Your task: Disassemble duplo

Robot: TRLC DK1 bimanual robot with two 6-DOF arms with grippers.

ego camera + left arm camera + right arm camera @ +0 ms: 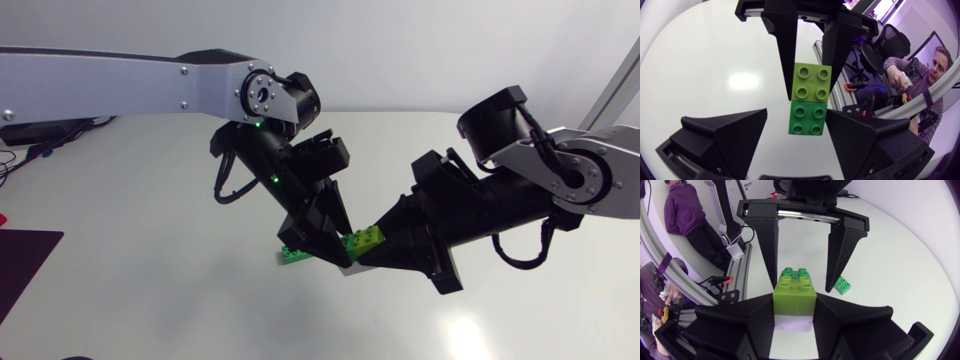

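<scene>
Pinching lime brick point(794, 291), right gripper point(794, 312) faces spread left gripper point(796, 115).

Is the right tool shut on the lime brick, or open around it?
Shut on it: in the right wrist view both fingers of the right tool press opposite sides of the lime brick, with no gap.

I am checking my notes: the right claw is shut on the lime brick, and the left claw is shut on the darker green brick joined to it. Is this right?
Not quite. The left claw is open: the left wrist view shows one finger well clear of the darker green brick. The right claw is indeed shut on the lime brick.
</scene>
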